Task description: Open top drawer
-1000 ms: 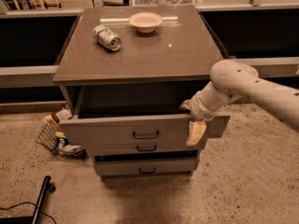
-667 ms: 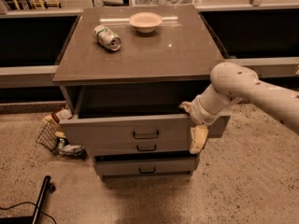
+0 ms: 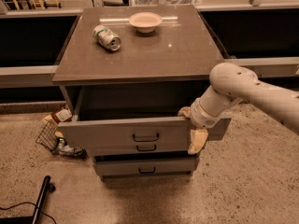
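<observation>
the tool (image 3: 192, 129) sits against the right part of the top drawer (image 3: 117, 132), at the upper edge of its grey front. a pale tan piece of it hangs down over the face, and another shows just behind the edge. the tool is spread, not pressed together; whether it is pinching the front cannot be told. the white arm (image 3: 254, 91) runs up and away to the tool's right.

the top drawer stands pulled out from the cabinet, with a dark gap open behind its front. its small dark handle (image 3: 145, 137) is just left of the tool. below and left of the tool are the two narrower drawers (image 3: 145, 166), set further back.

above the tool is the brown surface (image 3: 159, 59). far back on it, up and to the tool's left, a can (image 3: 107, 37) lies on its side near a shallow pale bowl (image 3: 145, 21); the two are apart.

well to the tool's left, on the speckled floor, a wire basket (image 3: 48, 133) leans by the cabinet.
</observation>
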Controlling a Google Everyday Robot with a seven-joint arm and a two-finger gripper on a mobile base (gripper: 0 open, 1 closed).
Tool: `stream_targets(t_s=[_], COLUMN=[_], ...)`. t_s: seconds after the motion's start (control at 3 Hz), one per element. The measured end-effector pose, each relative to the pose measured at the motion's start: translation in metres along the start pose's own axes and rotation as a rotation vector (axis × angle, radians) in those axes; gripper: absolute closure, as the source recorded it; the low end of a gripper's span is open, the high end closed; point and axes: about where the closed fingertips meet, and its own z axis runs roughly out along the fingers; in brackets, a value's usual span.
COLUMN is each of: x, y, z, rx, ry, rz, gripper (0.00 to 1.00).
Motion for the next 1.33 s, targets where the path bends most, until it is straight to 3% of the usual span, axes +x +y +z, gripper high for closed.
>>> stream_targets(t_s=[0.33, 0.67, 1.0, 1.33], x=[-0.008, -0.008, -0.021, -0.02], y=[0.02, 0.02, 0.042, 0.042], z=[-0.009, -0.009, -0.015, -0.013], rx=[-0.002, -0.002, 0.014, 0.014], ry=[0.014, 0.014, 0.01, 0.01], rz=[-0.016, -0.016, -0.046, -0.046], gripper=[0.41, 0.66, 0.89, 1.0])
